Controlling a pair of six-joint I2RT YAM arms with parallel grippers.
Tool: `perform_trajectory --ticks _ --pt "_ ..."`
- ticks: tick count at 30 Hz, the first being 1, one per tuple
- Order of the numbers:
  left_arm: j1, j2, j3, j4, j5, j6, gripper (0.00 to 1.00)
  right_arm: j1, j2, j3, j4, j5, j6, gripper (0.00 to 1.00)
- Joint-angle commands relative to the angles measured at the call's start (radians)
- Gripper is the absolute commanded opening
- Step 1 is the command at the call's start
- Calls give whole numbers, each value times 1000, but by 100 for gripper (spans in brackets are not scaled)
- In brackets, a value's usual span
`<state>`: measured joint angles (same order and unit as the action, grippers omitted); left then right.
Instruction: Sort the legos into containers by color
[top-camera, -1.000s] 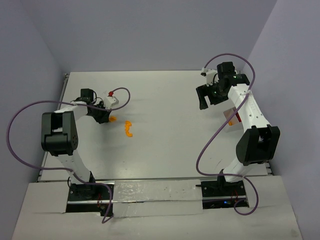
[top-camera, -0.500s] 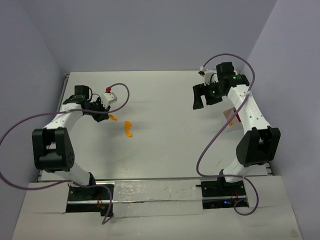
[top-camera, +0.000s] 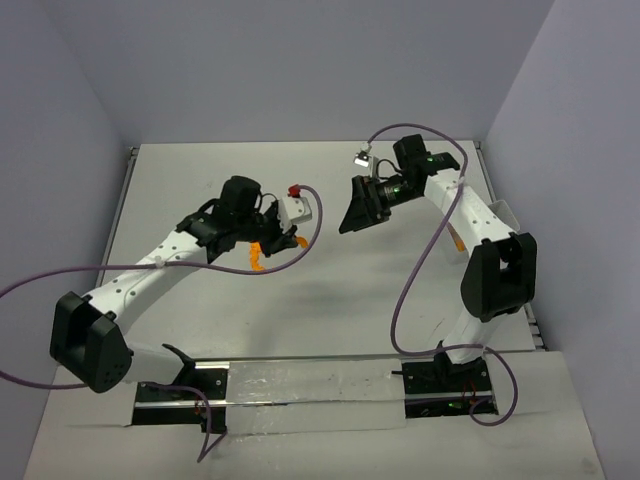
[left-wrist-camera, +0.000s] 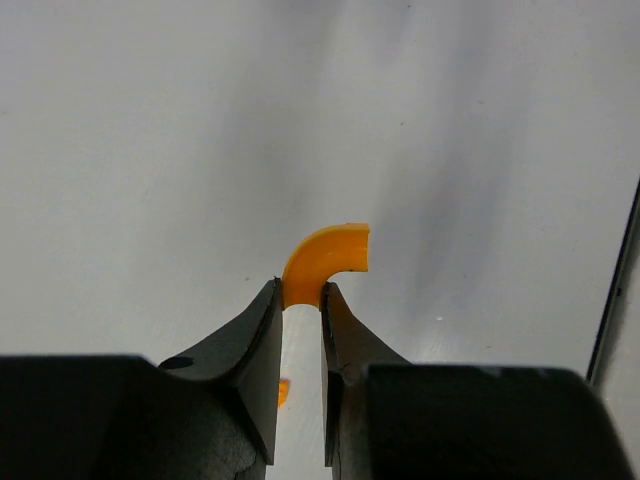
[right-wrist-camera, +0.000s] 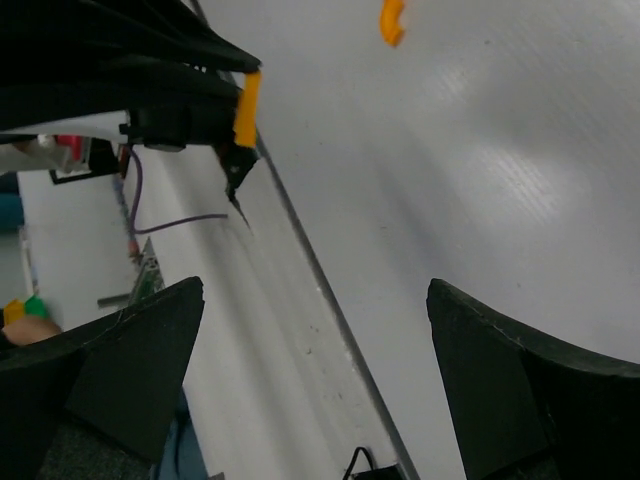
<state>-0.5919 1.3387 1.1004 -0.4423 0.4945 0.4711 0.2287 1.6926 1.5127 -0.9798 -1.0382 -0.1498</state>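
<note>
My left gripper (top-camera: 292, 240) is shut on a curved orange-yellow lego (left-wrist-camera: 325, 262), held by one end between the fingertips above the white table; it also shows in the right wrist view (right-wrist-camera: 248, 108). A second orange-yellow curved lego (top-camera: 256, 260) lies on the table just beside and below that gripper, and shows in the right wrist view (right-wrist-camera: 392, 20) too. My right gripper (top-camera: 352, 215) is wide open and empty, held in the air facing the left gripper. A white container (top-camera: 503, 214) is partly hidden behind the right arm. No red or green legos show on the table.
The purple cable's red cap (top-camera: 294, 190) sits by the left wrist's white camera module (top-camera: 299, 210). Purple cables loop round both arms. Grey walls close the back and sides; a metal rail (top-camera: 310, 362) runs along the near edge.
</note>
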Motion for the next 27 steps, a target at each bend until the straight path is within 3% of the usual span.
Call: perform_trajectory --ticks 1,4,17,27 --pt "-92 52 70 60 -69 -101 0 61 7 16 22 -93 10 96" --pt "-125 66 75 61 -92 -104 0 90 21 11 28 -85 12 92" --pt "-179 82 109 64 -99 -145 0 174 138 40 3 -83 9 56" --pt "-205 93 103 65 -130 -129 0 184 144 48 -17 -130 -15 42"
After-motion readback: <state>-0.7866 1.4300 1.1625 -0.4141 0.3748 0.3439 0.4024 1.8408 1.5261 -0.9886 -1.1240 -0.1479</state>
